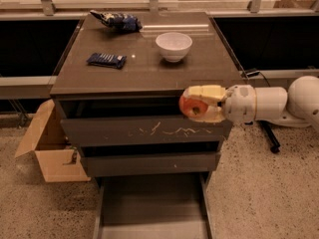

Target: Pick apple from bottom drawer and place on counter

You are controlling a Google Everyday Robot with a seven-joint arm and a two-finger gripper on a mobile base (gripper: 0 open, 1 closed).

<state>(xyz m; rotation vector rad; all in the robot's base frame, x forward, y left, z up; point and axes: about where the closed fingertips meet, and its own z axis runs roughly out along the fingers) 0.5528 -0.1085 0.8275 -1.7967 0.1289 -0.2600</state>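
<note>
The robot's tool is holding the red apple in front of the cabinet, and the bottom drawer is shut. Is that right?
Not quite. The camera view shows the bottom drawer pulled open, not shut, with its flat floor showing. The rest is right: the tool is closed on the apple in front of the cabinet, near the front edge of the counter.

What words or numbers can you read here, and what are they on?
No words or numbers can be read.
Blue packet: print too blurred.
Blue bag: print too blurred.
Box: no writing shows.
Top drawer front: white scratches, not letters.
Claw, shut on the apple just below the counter edge: no label shows.
</note>
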